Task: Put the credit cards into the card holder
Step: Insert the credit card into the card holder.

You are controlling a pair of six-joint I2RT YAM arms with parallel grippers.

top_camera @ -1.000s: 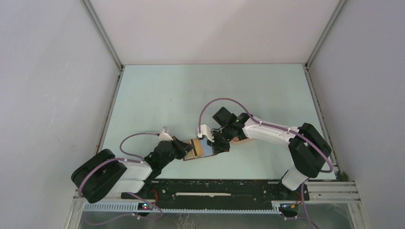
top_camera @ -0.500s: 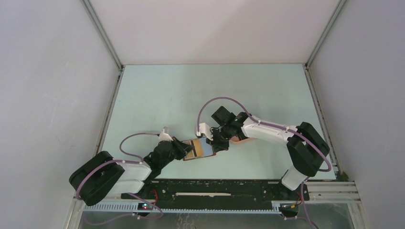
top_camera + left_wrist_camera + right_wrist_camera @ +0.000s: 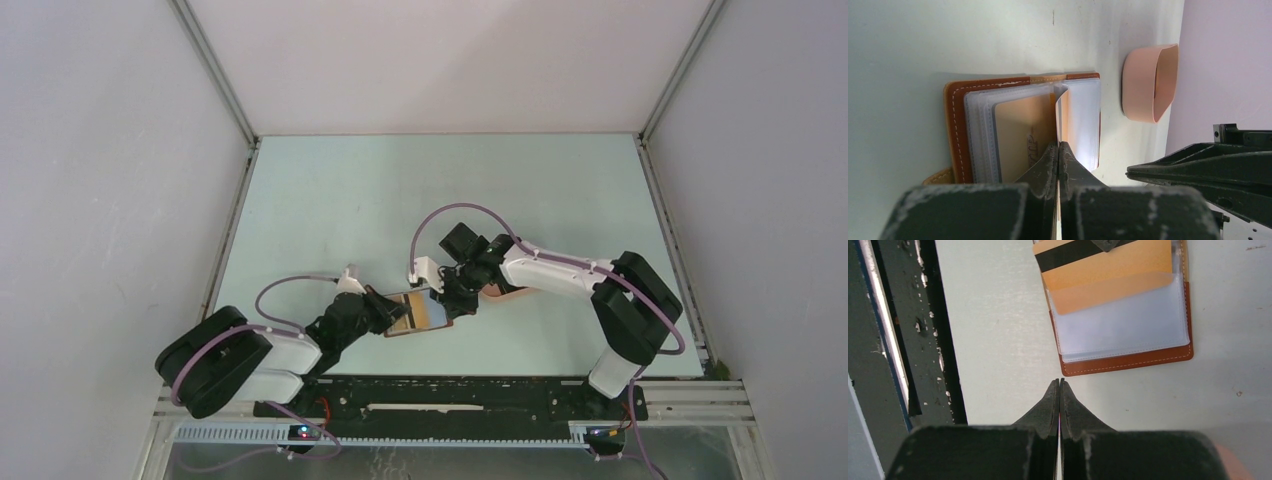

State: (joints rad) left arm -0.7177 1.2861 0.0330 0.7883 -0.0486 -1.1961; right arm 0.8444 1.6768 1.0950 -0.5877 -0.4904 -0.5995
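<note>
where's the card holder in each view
top external: card holder low centre, between left pincer and right pincer
left wrist: card holder centre, open, beyond the left pincer's tips
right wrist: card holder top right, beyond the shut right pincer
shared landmark: tan credit card in its clear pockets

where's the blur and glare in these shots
Left wrist: the left gripper is soft near the lens, and the card holder has a clear pocket glaring white. Right wrist: the right gripper blurs at its base. Top external: evenly lit.

A pale green table (image 3: pixel 350 200) is shown. On it an opened card holder (image 3: pixel 420 313) is laid flat. In the overhead view, a pink tray (image 3: pixel 1148 82) is set at its three o'clock.
</note>
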